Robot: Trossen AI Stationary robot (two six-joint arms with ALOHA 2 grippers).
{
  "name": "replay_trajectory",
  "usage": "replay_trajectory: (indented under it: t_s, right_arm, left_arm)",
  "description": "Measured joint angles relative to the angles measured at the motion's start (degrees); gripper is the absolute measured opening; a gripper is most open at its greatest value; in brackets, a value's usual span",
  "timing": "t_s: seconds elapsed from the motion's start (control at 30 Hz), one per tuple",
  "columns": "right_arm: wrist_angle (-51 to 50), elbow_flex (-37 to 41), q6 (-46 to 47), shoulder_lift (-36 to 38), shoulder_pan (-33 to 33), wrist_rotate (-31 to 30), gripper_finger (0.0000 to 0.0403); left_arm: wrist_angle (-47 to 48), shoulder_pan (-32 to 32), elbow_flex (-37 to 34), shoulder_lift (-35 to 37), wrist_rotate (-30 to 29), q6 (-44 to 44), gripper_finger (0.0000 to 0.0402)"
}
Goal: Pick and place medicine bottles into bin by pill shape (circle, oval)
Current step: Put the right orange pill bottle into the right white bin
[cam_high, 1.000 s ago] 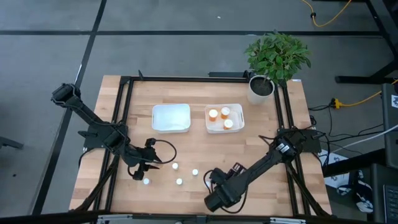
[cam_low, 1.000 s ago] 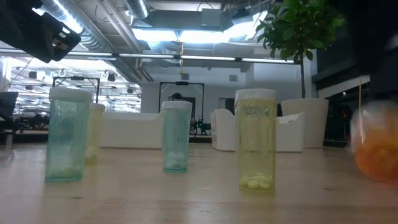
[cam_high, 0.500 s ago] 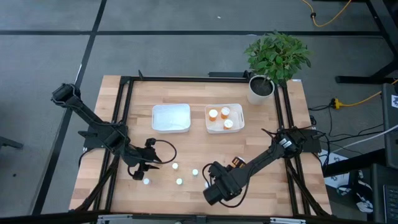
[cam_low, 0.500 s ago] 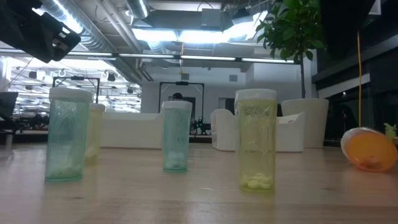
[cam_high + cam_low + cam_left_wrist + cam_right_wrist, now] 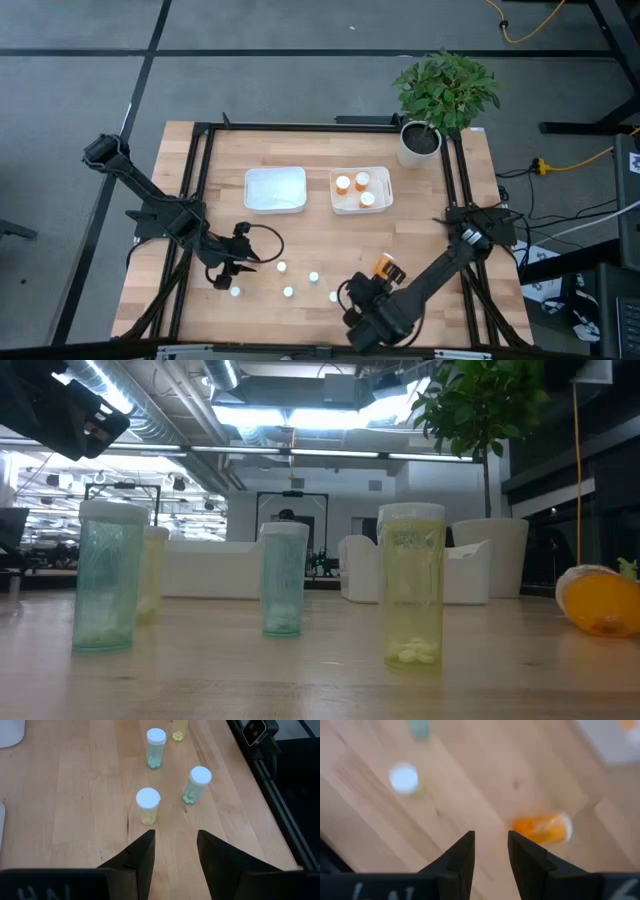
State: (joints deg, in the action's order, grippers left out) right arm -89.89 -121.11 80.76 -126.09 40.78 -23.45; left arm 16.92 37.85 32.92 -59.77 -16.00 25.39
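Note:
An orange bottle (image 5: 387,268) with a white cap lies on its side on the table; it also shows in the low view (image 5: 597,600) and the right wrist view (image 5: 540,829). Several small pale white-capped bottles (image 5: 288,292) stand upright in a loose group (image 5: 411,585) (image 5: 148,805). My right gripper (image 5: 355,295) (image 5: 491,852) is open and empty, near and left of the orange bottle. My left gripper (image 5: 245,262) (image 5: 175,850) is open and empty at the left end of the group of small bottles.
Two white bins sit at the table's far middle: the left one (image 5: 275,189) holds nothing that I can see, the right one (image 5: 384,200) holds three orange bottles. A potted plant (image 5: 440,95) stands at the far right corner. A black frame (image 5: 200,200) runs along the table's edges.
My right gripper has risen a little, still near the orange bottle. The orange bottle, blurred in the low view a second ago, has come to rest on its side. My left arm has kept still.

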Motion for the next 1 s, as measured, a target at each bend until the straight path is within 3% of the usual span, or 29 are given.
replay_trajectory:
  t_s: [0.1, 0.2, 0.37, 0.47, 0.57, 0.7, 1.0]
  right_arm:
    - [0.13, 4.69, 0.42, 4.83, 0.14, -3.11, 0.0116]
    - [-0.03, 16.20, 6.64, 12.56, 0.14, -3.29, 0.0108]
    - [0.69, 41.41, 27.59, 27.99, 1.89, 5.18, 0.0093]
    - [11.77, 53.95, 39.25, 36.13, 5.34, 8.72, 0.0090]
    - [31.43, 63.49, 39.91, 41.31, 7.78, 4.30, 0.0090]
    - [47.22, 70.66, 35.46, 43.15, 8.54, 1.04, 0.0089]
    - [49.84, 74.21, 34.26, 42.08, 7.42, -3.02, 0.0089]
  left_arm:
    - [-0.27, 0.00, -0.01, -0.01, 0.01, 1.26, 0.0140]
    - [-0.28, 0.00, -0.01, -0.02, 0.02, 2.87, 0.0140]
    - [-0.26, 0.08, 0.00, -0.01, 0.43, 4.19, 0.0140]
    - [-0.26, 0.08, 0.01, -0.02, 0.43, 4.14, 0.0140]
    - [-0.26, 0.04, 0.00, -0.01, 0.43, 4.07, 0.0140]
    - [-0.19, -0.07, 0.01, -0.02, 0.23, 4.04, 0.0140]
    - [-0.06, -0.07, -0.01, 0.00, 0.19, 4.08, 0.0140]
